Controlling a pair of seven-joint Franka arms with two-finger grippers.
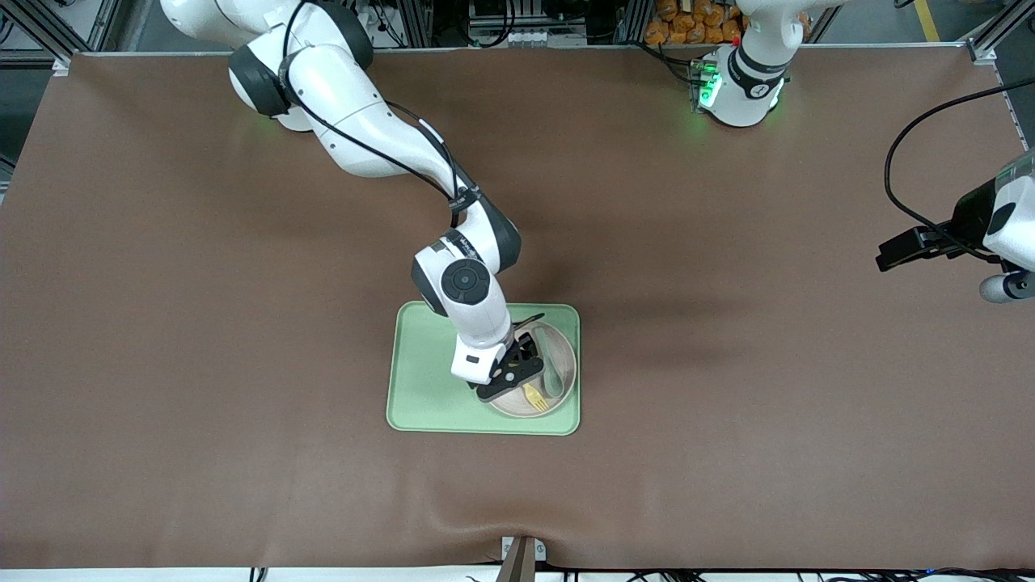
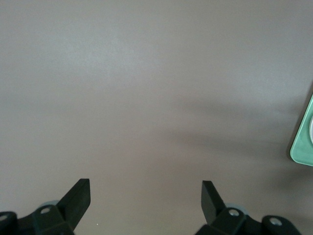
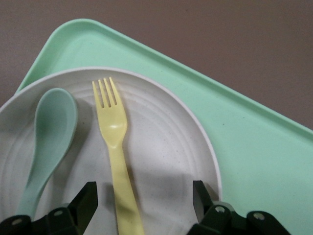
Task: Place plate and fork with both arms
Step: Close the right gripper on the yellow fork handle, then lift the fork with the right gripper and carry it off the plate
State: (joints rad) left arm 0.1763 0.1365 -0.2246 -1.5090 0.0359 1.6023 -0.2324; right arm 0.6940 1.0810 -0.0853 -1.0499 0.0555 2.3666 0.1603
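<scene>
- Plate (image 1: 558, 380) sits on the light-green tray (image 1: 420, 380), at the tray's end toward the left arm.
- Fork (image 3: 114, 147) lies flat on the plate, pale yellow, tines pointing away from the right gripper (image 3: 144, 200); handle runs back between that gripper's fingers (image 3: 85, 200).
- Grey-green spoon (image 3: 46, 147) lies on the plate just beside the fork, roughly parallel, not touching it.
- Right gripper is low over the plate, jaws apart, one finger either side of the fork handle, no contact with it visible.
- Right arm (image 1: 364, 129) reaches from its base down over the tray; its wrist hides part of the plate in the front view.
- Left gripper (image 2: 145, 196) hangs over bare brown worktop (image 1: 728, 364) toward the left arm's end, well apart from the tray; jaws apart, nothing between them. Left arm waits.
- Corner of the tray shows at the edge of the left wrist view.
</scene>
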